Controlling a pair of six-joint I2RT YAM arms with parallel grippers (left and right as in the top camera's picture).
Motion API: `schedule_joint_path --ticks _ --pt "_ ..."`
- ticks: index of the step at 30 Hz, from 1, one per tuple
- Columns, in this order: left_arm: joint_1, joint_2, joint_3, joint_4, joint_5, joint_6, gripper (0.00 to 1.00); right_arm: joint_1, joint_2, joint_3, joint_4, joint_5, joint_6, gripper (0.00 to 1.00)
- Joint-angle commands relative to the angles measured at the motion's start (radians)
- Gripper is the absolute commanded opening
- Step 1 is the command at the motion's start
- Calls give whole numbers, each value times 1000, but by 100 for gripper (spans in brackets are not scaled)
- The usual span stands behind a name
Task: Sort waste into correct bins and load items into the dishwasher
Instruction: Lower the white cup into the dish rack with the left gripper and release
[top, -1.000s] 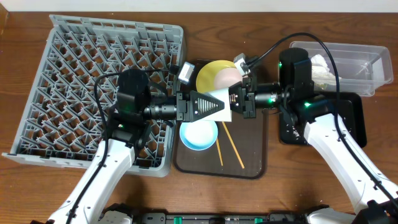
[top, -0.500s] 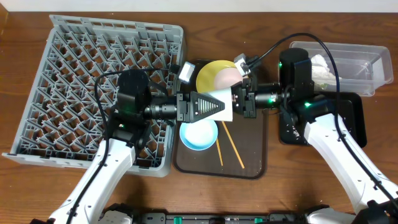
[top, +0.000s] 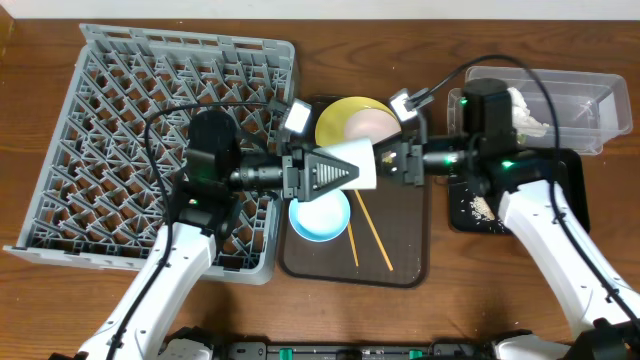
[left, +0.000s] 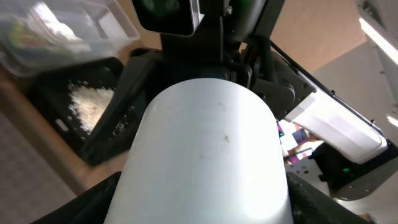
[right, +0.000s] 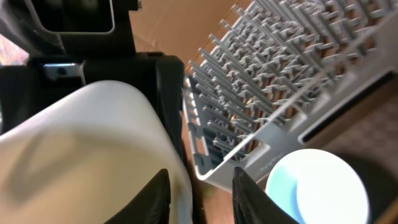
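Overhead looks down; both wrist cameras closely face the white cup (left: 211, 155).

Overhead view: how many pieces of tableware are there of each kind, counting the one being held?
Plates: 1, the yellow plate
Bowls: 2, the light blue bowl and a pale bowl on the plate
Cups: 1, the white cup, held
Chopsticks: 2 chopsticks
Total: 6

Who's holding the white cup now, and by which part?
The left gripper holds the white cup, fingers clamped across its side walls. The right gripper is open beside it.
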Motion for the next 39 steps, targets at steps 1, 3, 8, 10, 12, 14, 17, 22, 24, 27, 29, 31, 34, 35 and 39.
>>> schedule_joint_path --ticks 1,3,8,10,12,14,17,22,24,27,29,31,34,35,39 --pt "60 -1 5 -46 -52 116 25 -64 -1 9 -3 -82 -9 34" --pt "95 -1 5 -91 -70 154 25 -94 -1 9 -3 -108 -9 34" --pt "183 -2 5 -190 -106 246 24 -172 -1 9 -16 -82 -10 34" --pt "219 -6 5 -278 -173 309 24 -197 -1 9 -51 5 -18 34" --pt "251 -18 6 -396 -283 369 23 -212 -1 9 -109 102 -49 34" --pt "277 -37 9 -504 -388 420 20 -217 -1 11 -173 181 -90 34" --pt "315 -88 38 -690 -567 484 11 -217 -3 32 -300 285 -168 34" --pt "361 -176 111 -963 -906 502 7 -217 -3 109 -529 454 -282 34" --pt "381 -199 135 -1047 -1040 502 6 -217 -3 146 -610 518 -323 34" --pt "417 -211 142 -1119 -1170 502 7 -217 -3 201 -713 621 -366 34" --pt "438 -205 142 -1150 -1217 502 7 -217 -3 227 -757 668 -377 35" --pt "455 -192 142 -1176 -1246 502 7 -217 -3 249 -792 712 -377 35" --pt "468 -149 142 -1201 -1245 502 8 -217 -6 254 -800 732 -377 35" --pt "468 -133 142 -1213 -1245 501 8 -217 -6 254 -800 732 -377 36" --pt "468 -69 142 -1238 -1244 501 8 -217 -6 254 -801 732 -377 36"
